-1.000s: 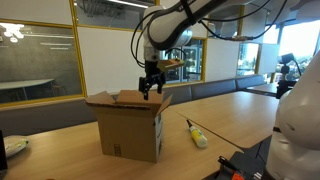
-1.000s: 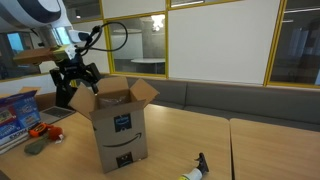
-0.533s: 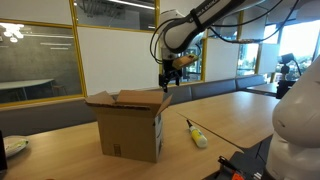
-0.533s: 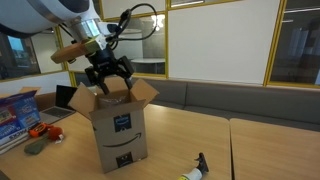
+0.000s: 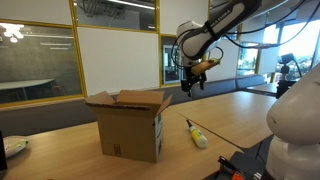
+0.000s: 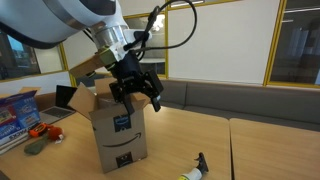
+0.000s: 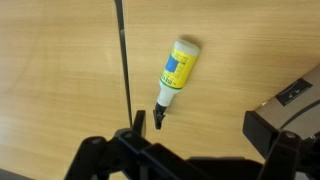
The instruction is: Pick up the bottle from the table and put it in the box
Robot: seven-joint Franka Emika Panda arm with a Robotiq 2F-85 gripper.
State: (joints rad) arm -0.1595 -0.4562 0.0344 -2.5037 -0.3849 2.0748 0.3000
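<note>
Approach judged: the wide, empty claw (image 6: 135, 96) is being held over the slim cream-and-yellow plastic bottle (image 7: 178, 68), upper centre; descent is being required.

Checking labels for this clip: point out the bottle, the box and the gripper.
bottle (image 7: 178, 68): wrist view, on its labelled body.
box (image 5: 128, 128): in an exterior view, on its side wall.
gripper (image 6: 135, 99): in an exterior view, midway between its fingertips.
</note>
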